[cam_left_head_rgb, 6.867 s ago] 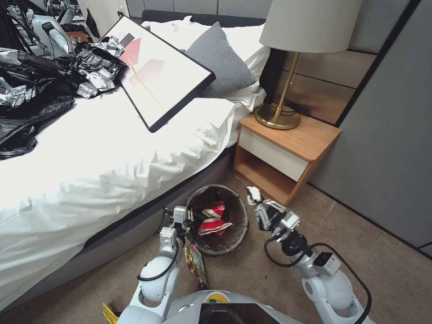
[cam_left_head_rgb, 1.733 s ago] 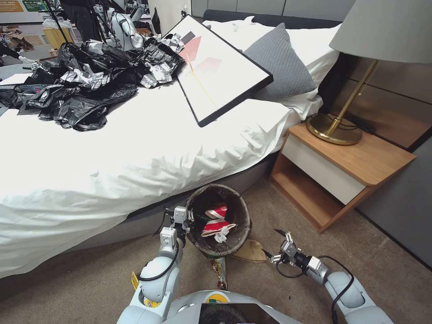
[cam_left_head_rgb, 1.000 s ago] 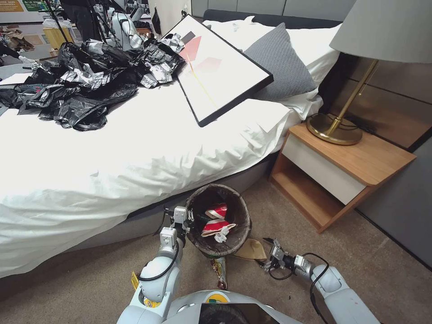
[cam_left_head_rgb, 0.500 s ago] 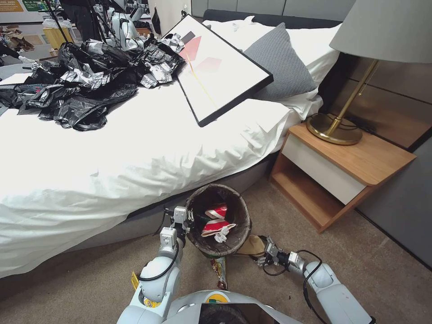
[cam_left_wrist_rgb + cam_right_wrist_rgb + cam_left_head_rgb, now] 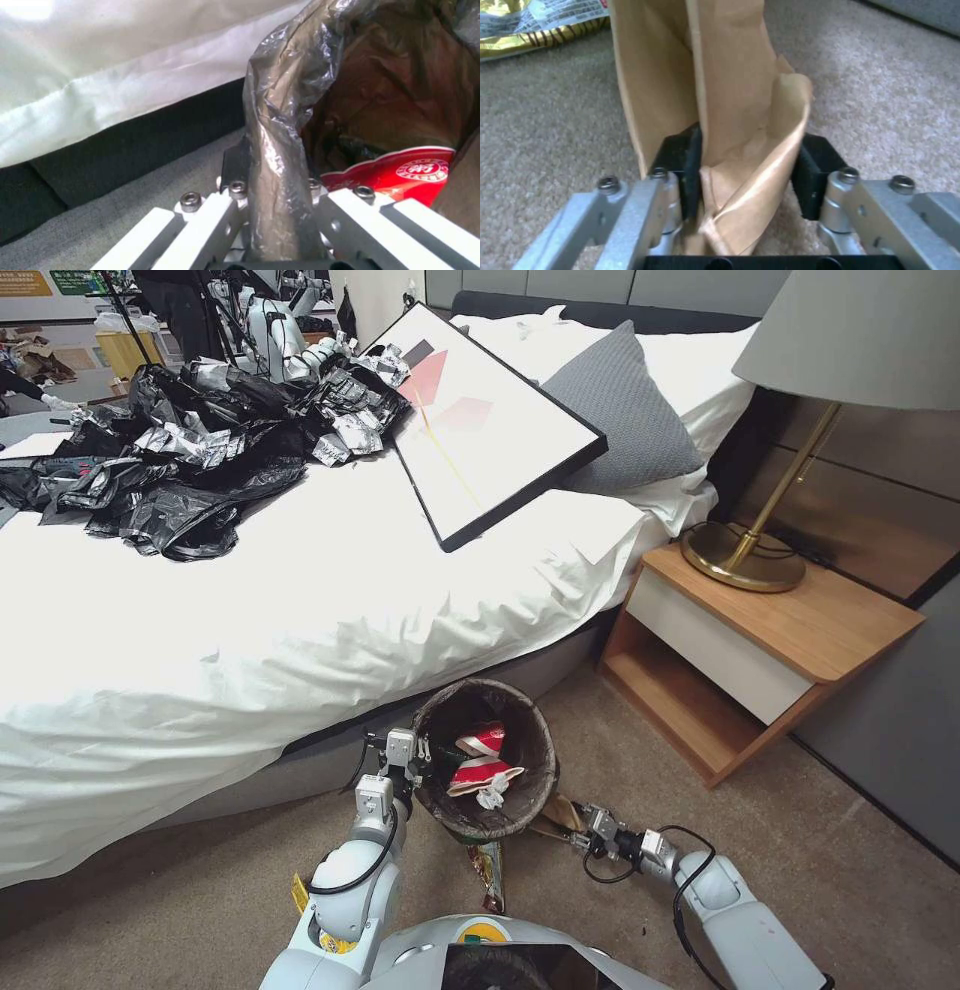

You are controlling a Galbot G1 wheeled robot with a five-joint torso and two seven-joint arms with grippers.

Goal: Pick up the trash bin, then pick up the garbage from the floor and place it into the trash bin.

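Note:
The trash bin, lined with a dark bag, stands beside the bed with crushed red-and-white cups inside. My left gripper is shut on its bag-covered rim, and a red cup shows past the left gripper. Low on the carpet, just right of the bin, my right gripper is closing on a brown paper bag. The right wrist view shows that paper bag standing crumpled between the black pads of the right gripper. A snack wrapper lies on the floor below the bin.
The bed runs along the left with a heap of black plastic bags and a framed picture on it. A wooden nightstand with a brass lamp stands right. A yellow wrapper lies by my left arm.
My right gripper came down near the carpet to the brown paper bag and is closing on it; the bag now stands crumpled instead of flat. The left gripper and bin stayed still.

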